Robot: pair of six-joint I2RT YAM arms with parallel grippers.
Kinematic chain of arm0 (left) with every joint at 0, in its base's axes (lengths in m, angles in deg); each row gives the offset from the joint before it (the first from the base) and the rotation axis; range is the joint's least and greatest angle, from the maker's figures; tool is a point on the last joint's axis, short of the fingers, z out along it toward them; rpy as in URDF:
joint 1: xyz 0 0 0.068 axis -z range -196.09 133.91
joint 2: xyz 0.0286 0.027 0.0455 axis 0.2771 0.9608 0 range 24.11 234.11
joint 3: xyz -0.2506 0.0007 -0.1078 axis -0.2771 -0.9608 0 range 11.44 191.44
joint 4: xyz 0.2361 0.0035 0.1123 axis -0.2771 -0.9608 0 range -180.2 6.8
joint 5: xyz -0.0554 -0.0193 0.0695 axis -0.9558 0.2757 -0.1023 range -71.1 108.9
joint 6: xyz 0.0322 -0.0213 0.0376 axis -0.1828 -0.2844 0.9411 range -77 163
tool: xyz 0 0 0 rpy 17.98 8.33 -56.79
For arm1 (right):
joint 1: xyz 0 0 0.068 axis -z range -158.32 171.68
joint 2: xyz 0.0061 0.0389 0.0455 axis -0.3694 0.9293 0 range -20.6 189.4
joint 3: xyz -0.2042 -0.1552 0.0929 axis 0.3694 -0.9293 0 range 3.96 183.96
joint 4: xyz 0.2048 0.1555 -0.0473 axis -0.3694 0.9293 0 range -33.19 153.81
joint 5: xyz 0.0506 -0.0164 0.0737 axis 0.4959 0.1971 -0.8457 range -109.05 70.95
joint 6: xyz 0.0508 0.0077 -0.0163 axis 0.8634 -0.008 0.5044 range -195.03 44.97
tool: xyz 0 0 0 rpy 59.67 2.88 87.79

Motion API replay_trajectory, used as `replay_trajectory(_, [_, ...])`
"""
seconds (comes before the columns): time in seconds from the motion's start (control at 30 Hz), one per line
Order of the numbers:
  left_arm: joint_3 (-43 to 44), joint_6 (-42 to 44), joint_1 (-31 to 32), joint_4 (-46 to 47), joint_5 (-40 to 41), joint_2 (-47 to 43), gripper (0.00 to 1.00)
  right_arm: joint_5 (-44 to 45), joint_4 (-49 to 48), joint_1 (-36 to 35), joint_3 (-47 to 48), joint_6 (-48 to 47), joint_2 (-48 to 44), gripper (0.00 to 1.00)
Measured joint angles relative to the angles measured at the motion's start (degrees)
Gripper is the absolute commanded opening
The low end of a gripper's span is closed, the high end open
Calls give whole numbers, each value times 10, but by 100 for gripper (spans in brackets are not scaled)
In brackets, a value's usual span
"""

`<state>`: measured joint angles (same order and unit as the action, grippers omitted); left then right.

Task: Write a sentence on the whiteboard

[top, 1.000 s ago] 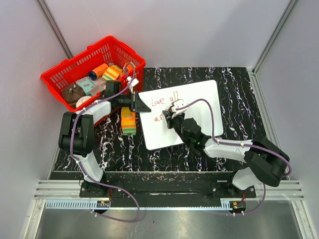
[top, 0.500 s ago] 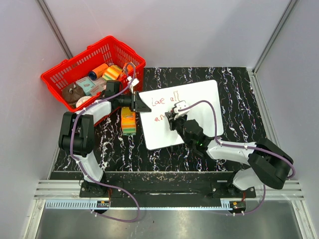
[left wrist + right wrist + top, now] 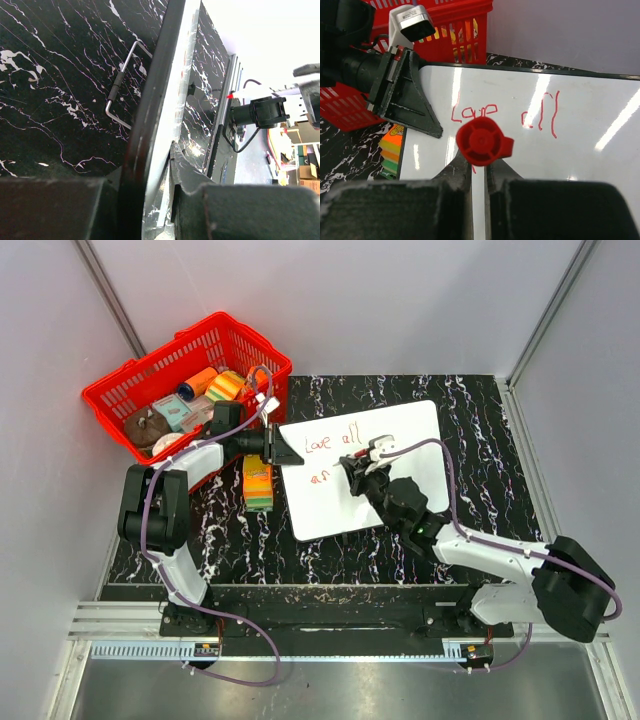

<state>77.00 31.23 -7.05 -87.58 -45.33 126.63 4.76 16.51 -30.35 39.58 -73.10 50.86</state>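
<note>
The whiteboard [image 3: 400, 502] lies tilted on the black marbled table. The sentence [image 3: 332, 442] reads "Love all" in red, with "an" below it; it also shows in the right wrist view [image 3: 475, 111]. My left gripper [image 3: 288, 452] is shut on the whiteboard's left edge [image 3: 172, 110], one jaw on each face. My right gripper [image 3: 358, 472] is shut on a white pen with a red cap [image 3: 481, 141], held upright over the board's second line. The pen tip shows in the left wrist view.
A red basket [image 3: 120, 392] with several items stands at the back left. A stack of coloured blocks [image 3: 257, 483] lies just left of the board, below my left gripper. A bent wire bracket [image 3: 122, 82] shows in the left wrist view. Grey walls close in the table.
My right gripper has moved the pen to the right along the second line, and the elbow has moved right and to the front. The letters "an" now show behind it. The left gripper has not moved.
</note>
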Motion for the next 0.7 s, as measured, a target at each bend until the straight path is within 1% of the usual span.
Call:
replay_trajectory(0.1, [0,0,0,0,0,0,0,-24,13,26,0,20,0,0])
replay_trajectory(0.33, [0,0,1,0,0,0,0,-116,38,133,-12,93,-29,0])
replay_trajectory(0.5, [0,0,2,0,2,0,0,-156,48,139,-12,99,-58,0])
replay_trajectory(0.7, [1,0,3,0,4,0,0,-164,72,138,-12,93,-61,0])
